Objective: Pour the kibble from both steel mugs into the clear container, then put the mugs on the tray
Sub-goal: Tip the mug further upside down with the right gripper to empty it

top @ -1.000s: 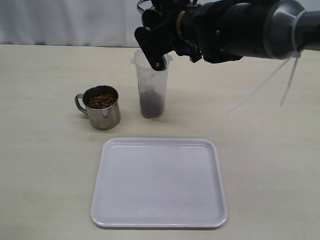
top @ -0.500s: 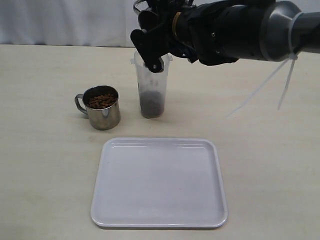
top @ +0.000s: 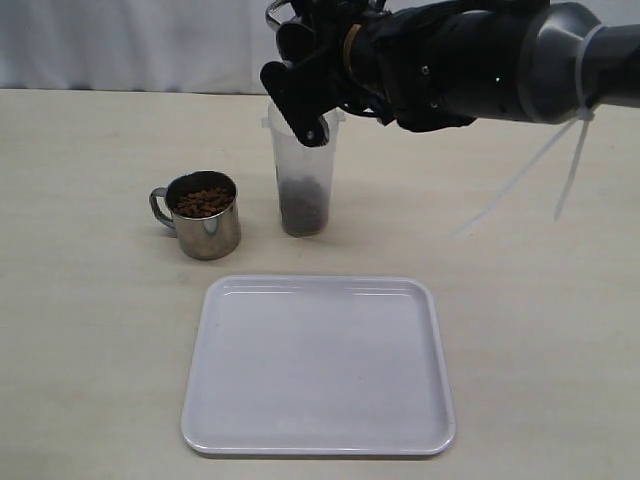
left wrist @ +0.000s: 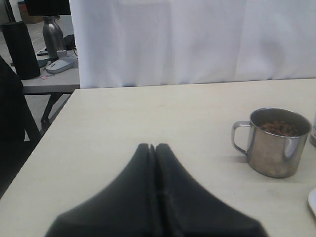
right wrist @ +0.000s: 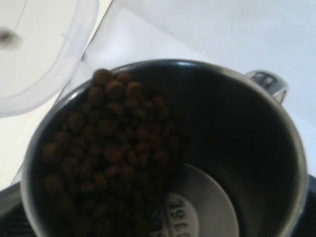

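My right gripper (top: 312, 100) is shut on a steel mug (right wrist: 237, 148) and holds it tipped over the mouth of the clear container (top: 304, 170). In the right wrist view the kibble (right wrist: 113, 148) lies heaped against the mug's lower side near the container's rim (right wrist: 44, 74), baring the stamped bottom. Some kibble (top: 303, 208) lies in the container's base. The other steel mug (top: 204, 215) stands upright to the container's left, full of kibble (top: 204, 202). My left gripper (left wrist: 155, 146) is shut and empty, well above the table left of that mug (left wrist: 274, 148). The white tray (top: 318, 365) is empty.
The tray lies in front of the container and the standing mug, toward the near table edge. The right arm's thick black body (top: 480, 60) spans the upper right, with white cable ties (top: 575, 150) hanging from it. A white curtain (top: 120, 40) closes off the back.
The right gripper with its tipped mug has shifted slightly left over the container's mouth. The standing mug, container and tray have not moved.
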